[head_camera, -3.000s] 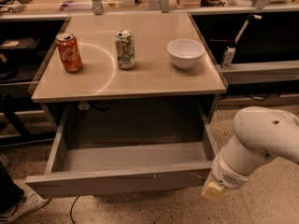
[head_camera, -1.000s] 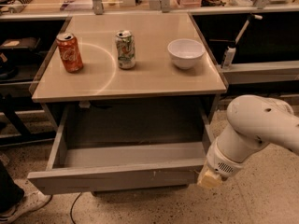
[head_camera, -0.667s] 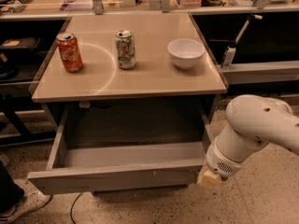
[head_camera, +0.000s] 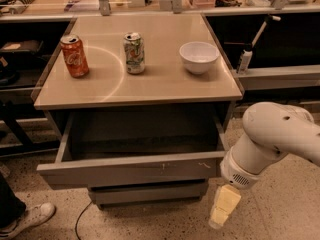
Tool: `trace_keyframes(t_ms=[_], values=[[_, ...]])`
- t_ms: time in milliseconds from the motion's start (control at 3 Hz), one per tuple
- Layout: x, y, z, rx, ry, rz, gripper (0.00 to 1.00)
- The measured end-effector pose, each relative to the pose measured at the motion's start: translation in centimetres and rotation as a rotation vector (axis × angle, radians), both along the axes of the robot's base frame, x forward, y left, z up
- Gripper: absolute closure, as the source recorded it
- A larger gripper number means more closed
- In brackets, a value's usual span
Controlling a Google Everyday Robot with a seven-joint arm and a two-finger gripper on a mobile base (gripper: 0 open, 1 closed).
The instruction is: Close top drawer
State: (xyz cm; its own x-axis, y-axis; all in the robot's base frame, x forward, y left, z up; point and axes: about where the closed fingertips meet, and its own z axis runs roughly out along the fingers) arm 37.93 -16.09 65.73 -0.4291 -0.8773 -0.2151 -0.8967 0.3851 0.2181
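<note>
The top drawer point(head_camera: 130, 170) is a wide grey metal drawer under the tan counter. It stands part way open, its plain front facing me with small white scuffs right of centre. Its shallow grey tray point(head_camera: 142, 134) shows inside and looks bare. My gripper point(head_camera: 222, 209) hangs from the white arm point(head_camera: 272, 141) at the lower right, just in front of and below the drawer front's right end, pointing down toward the floor.
On the counter point(head_camera: 150, 84) stand an orange soda can point(head_camera: 74, 56), a green-white can point(head_camera: 134, 53) and a white bowl point(head_camera: 199, 57). A shorter grey drawer front point(head_camera: 147, 193) sits below. A shoe point(head_camera: 27, 218) and a cable point(head_camera: 80, 224) lie on the speckled floor at left.
The drawer front has moved back toward the cabinet, so less of the tray shows. My arm has barely moved, and my gripper has opened at the right end.
</note>
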Motion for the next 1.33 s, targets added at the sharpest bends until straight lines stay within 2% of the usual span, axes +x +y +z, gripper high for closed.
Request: trace_keyframes(t_ms=[333,667,1333], values=[[0.00,0.00,0.00,0.000,0.000,0.000,0.00],[0.00,0.00,0.00,0.000,0.000,0.000,0.19],[0.00,0.00,0.00,0.000,0.000,0.000,0.66]])
